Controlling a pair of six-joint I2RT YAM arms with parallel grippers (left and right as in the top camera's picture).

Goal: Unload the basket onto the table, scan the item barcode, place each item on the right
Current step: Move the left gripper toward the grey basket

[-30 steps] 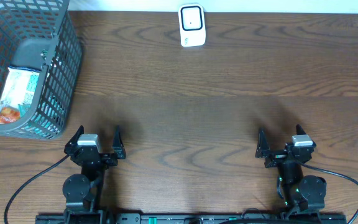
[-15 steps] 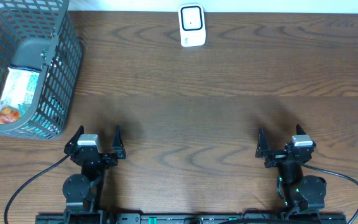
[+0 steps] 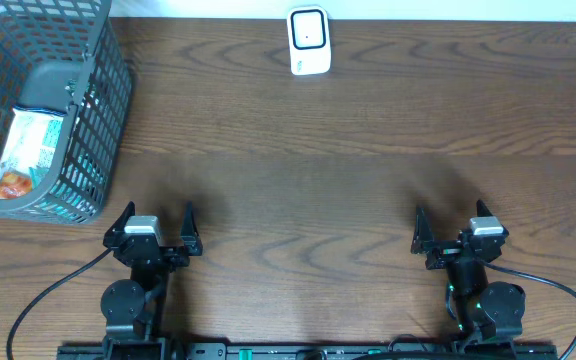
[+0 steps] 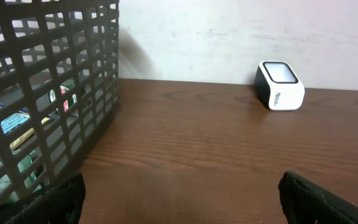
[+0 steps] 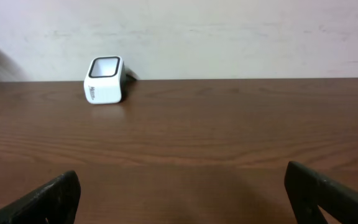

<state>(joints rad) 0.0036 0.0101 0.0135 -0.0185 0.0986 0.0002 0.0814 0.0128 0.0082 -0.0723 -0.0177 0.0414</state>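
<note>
A packaged item [image 3: 23, 152] with pale green and white print lies inside the grey mesh basket [image 3: 96, 120] at the far left; its barcode does not show. The white barcode scanner [image 3: 309, 41] stands at the table's far edge, also visible as the scanner [image 4: 279, 85] in the left wrist view and the scanner [image 5: 105, 80] in the right wrist view. My left gripper [image 3: 154, 228] rests open near the front edge, below the basket, with nothing between its fingers. Open and holding nothing as well, my right gripper [image 3: 452, 226] sits at the front right.
The basket wall [image 4: 48, 93] fills the left of the left wrist view, close to the left finger. A pale wall [image 5: 229, 37] runs behind the table's far edge. Bare brown wood [image 3: 308, 180] lies between the grippers and the scanner.
</note>
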